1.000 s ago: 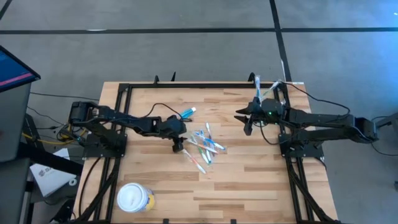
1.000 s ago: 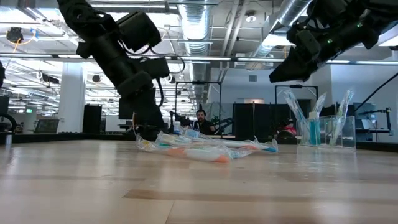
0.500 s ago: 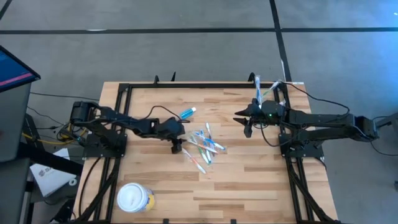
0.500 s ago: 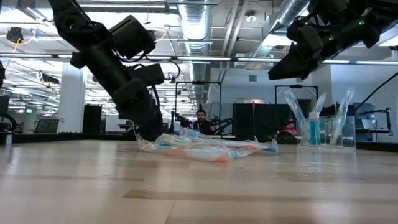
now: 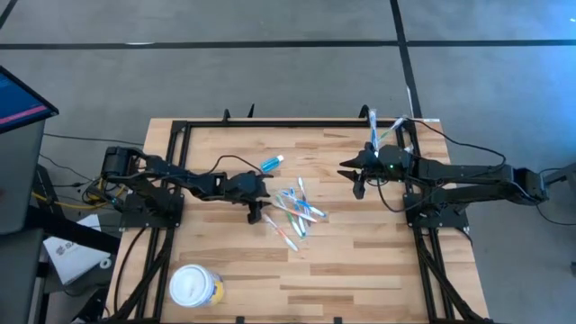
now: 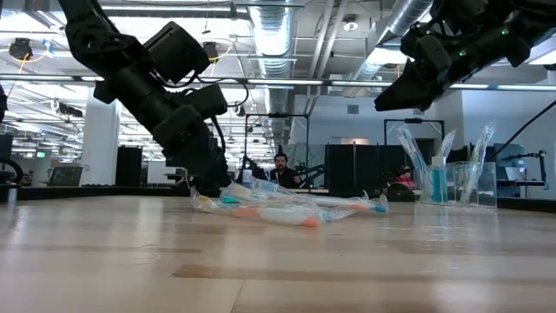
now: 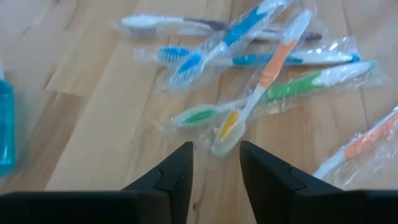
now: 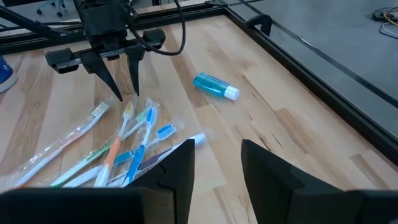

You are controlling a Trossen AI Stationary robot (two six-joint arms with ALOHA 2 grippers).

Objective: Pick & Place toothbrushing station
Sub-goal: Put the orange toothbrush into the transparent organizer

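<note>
In the high view the wrapped toothbrushes form a heap small but clear enough to count roughly and to tell one from another, but in the low view they merge into a low jumble whose far side cannot be made out. The blue tube is cut off by the left wrist picture's edge, so its cap is out of sight there, and one orange-handled brush also runs off the frame. In the low view the left gripper has its fingertips hidden behind the heap, while the clear tumbler is blurred, so the brushes standing in it cannot be counted.
</note>
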